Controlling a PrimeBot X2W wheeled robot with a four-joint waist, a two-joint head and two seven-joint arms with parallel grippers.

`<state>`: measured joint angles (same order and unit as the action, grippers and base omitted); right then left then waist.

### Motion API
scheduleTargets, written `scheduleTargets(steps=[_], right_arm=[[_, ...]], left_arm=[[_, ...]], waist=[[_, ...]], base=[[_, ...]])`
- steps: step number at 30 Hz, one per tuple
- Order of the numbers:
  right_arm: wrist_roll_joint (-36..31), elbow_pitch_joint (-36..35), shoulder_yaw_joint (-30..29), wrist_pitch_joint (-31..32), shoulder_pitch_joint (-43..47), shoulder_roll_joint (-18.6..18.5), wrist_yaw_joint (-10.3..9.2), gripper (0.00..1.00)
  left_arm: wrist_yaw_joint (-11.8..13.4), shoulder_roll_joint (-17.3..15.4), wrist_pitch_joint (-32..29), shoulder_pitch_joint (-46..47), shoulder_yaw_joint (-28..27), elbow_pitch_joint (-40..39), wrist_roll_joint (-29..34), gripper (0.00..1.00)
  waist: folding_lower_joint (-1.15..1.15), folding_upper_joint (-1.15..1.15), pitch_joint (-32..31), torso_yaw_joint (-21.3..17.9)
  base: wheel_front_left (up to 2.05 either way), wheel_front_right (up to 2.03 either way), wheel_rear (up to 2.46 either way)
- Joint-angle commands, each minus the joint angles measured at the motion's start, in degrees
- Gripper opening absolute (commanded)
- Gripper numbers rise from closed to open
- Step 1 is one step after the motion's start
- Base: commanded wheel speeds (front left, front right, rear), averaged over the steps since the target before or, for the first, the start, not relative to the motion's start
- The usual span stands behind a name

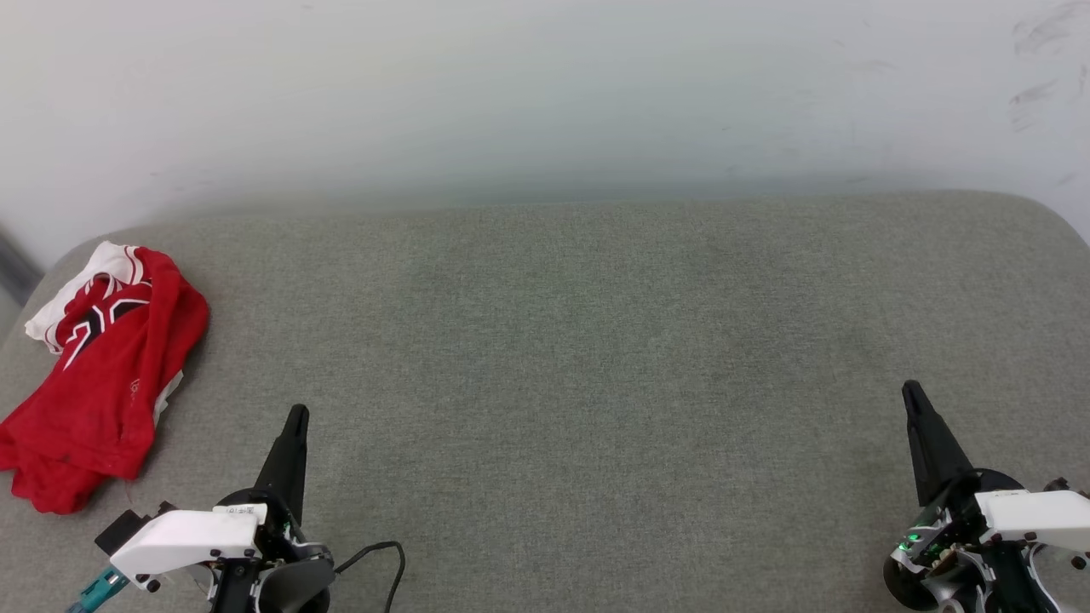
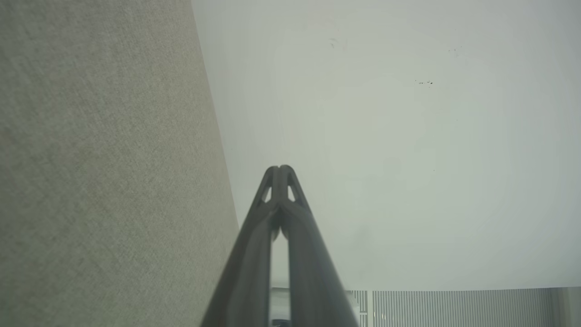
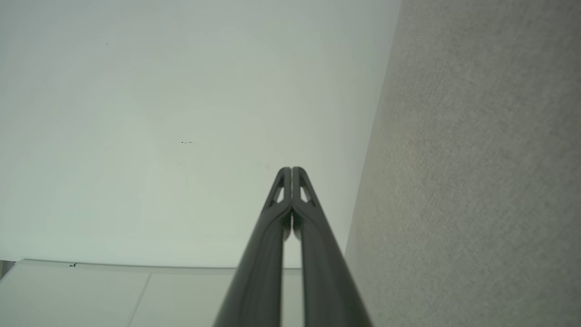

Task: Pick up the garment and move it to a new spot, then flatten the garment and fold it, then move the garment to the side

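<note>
The garment (image 1: pixel 98 375) lies folded into a loose bundle at the far left of the grey fabric surface (image 1: pixel 579 358); it is red with a white sleeve and black, white-edged numerals on top. My left gripper (image 1: pixel 297 415) is shut and empty, low in the head view, a short way right of the garment's near end. Its tips (image 2: pixel 280 169) meet in the left wrist view. My right gripper (image 1: pixel 911 390) is shut and empty at the lower right, far from the garment. The right wrist view shows its tips (image 3: pixel 291 170) pressed together.
A pale wall (image 1: pixel 545 94) runs behind the surface's far edge. The rounded left corner of the surface (image 1: pixel 51 272) lies just beyond the garment. A black cable (image 1: pixel 383 558) loops beside my left wrist.
</note>
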<state>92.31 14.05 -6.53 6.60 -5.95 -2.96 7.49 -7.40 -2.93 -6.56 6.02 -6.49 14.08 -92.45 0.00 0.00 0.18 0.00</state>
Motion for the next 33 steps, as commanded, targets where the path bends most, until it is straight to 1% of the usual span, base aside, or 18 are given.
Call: scheduleTargets(steps=[1, 33], right_arm=[[0.21, 0.02, -0.02, 0.03, -0.55, 0.16, 0.0, 0.0], [0.21, 0.02, -0.02, 0.03, -0.55, 0.16, 0.0, 0.0]], left_arm=[[-0.18, 0.07, -0.12, 0.48, -0.11, 0.04, 0.11, 0.0], [-0.18, 0.07, -0.1, 0.48, -0.09, 0.04, 0.1, 0.0]], waist=[[0.0, 0.0, 0.0, 0.0], [0.0, 0.0, 0.0, 0.0]], base=[[0.0, 0.0, 0.0], [0.0, 0.0, 0.0]])
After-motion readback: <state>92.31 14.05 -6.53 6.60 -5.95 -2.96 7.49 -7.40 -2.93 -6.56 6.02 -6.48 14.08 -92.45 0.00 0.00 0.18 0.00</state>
